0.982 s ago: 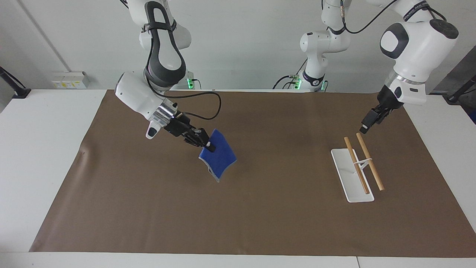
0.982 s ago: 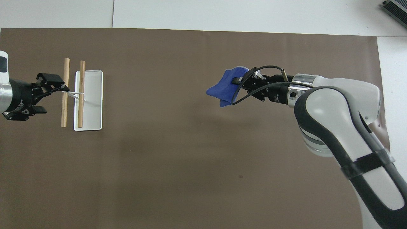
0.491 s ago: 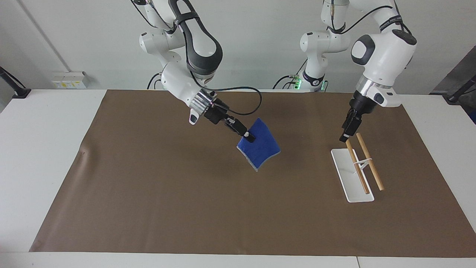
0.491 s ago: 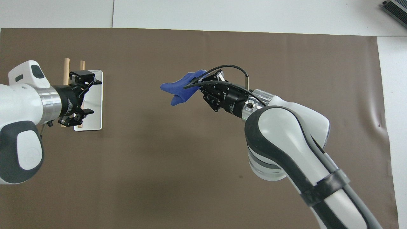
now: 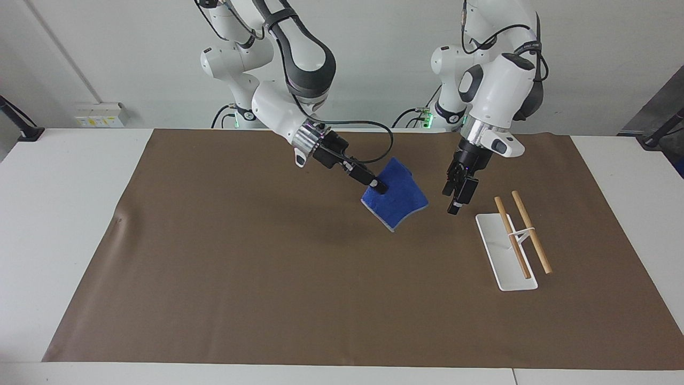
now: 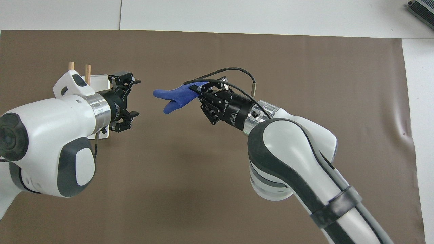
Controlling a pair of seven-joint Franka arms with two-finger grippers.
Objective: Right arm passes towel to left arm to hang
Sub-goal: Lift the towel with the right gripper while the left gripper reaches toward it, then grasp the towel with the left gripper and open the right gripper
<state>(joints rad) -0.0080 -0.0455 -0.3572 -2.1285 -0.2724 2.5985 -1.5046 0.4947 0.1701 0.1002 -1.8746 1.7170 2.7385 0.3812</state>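
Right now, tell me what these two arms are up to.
The right gripper holds a blue towel by one edge, up in the air over the brown mat. The left gripper hangs open beside the towel without touching it, so the handover is not yet made. The rack with two wooden rods stands bare on the mat toward the left arm's end of the table.

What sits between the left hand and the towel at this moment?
Nothing: in both views only bare brown mat shows between the open left hand and the towel, which hangs from the shut right hand.
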